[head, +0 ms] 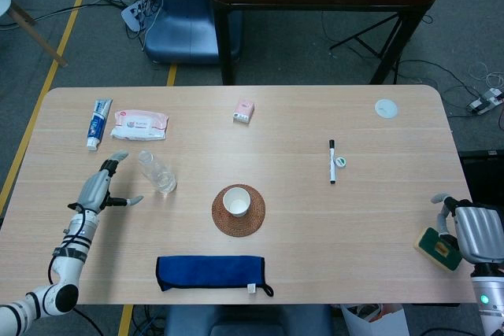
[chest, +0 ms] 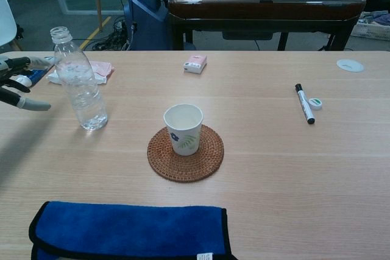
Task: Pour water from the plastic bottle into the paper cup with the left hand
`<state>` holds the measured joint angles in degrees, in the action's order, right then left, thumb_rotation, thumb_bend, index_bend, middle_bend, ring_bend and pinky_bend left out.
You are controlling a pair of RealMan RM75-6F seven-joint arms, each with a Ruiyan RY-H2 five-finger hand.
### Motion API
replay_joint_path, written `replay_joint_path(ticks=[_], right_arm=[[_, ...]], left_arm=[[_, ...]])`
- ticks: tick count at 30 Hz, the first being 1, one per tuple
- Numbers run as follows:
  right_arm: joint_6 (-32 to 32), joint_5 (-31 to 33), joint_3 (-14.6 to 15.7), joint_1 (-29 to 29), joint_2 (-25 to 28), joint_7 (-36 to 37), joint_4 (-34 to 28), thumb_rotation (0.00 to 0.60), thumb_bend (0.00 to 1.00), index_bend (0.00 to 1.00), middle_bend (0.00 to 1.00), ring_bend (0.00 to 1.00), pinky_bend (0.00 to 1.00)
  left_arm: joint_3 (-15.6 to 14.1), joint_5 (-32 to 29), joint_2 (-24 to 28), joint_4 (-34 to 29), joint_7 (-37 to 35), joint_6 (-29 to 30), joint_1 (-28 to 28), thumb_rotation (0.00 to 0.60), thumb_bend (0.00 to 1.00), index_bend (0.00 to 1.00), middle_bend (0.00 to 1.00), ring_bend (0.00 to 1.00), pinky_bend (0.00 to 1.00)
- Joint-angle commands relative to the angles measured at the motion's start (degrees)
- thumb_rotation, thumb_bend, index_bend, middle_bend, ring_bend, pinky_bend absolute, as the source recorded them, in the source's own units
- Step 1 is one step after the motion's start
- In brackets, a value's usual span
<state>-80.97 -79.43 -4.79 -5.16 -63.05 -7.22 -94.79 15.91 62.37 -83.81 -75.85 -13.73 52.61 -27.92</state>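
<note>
A clear uncapped plastic bottle (head: 157, 172) (chest: 79, 82) stands upright on the table, left of centre. A white paper cup (head: 236, 201) (chest: 183, 128) with a leaf print sits on a round woven coaster (head: 239, 222) (chest: 186, 164). My left hand (head: 106, 183) (chest: 19, 83) hovers just left of the bottle with its fingers spread, holding nothing and a small gap from the bottle. My right hand (head: 476, 232) hovers above the table's right edge, fingers curled beside a green and yellow sponge (head: 437, 247); whether it grips the sponge is unclear.
A folded blue cloth (head: 210, 271) (chest: 131, 231) lies near the front edge. Toothpaste tube (head: 96, 123), pink wipes pack (head: 139, 124), small pink box (head: 244, 111), black marker (head: 331, 161) and a white disc (head: 386, 108) lie further back.
</note>
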Motion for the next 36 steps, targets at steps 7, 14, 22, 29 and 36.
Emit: replay_joint_path(ticks=[7,14,22,29,36], right_arm=[[-0.15,-0.16,0.04,0.07,0.19,0.21,-0.2,0.6,0.58,0.4,0.55,0.5,0.54],[-0.17,-0.18,0.06,0.09,0.26,0.29,-0.27,0.6,0.58,0.41,0.55,0.5,0.54],[0.04,-0.1,0.09,0.05,0.37,0.51,-0.21,0.6,0.56,0.41,0.55,0.5,0.54],[0.01,-0.07,0.06,0.06,0.5,0.56,-0.33,0.6,0.54,0.41,0.55,0.5,0.54],[-0.28,-0.06,-0.08,0.16,0.75,0.81,-0.47,0.6,0.54,0.41,0.55,0.5,0.54]], left_arm=[[0.69,-1.27,-3.46,3.14,-0.04,-1.94,-2.65,0.6,0.02,0.09,0.01,0.02,0.16],[1.18,-1.51,-6.48,5.83,-0.83,-2.43,-4.24,0.6,0.02,0.09,0.03,0.02,0.15],[1.96,0.45,-10.69,10.19,-5.86,-0.76,-4.83,0.6,0.02,0.14,0.08,0.06,0.15],[2.72,-0.56,-13.44,13.22,-7.4,-1.79,-5.8,0.6,0.02,0.17,0.11,0.08,0.15],[3.93,-1.77,-15.21,15.82,-9.44,-2.72,-6.29,0.6,0.02,0.23,0.16,0.13,0.15]])
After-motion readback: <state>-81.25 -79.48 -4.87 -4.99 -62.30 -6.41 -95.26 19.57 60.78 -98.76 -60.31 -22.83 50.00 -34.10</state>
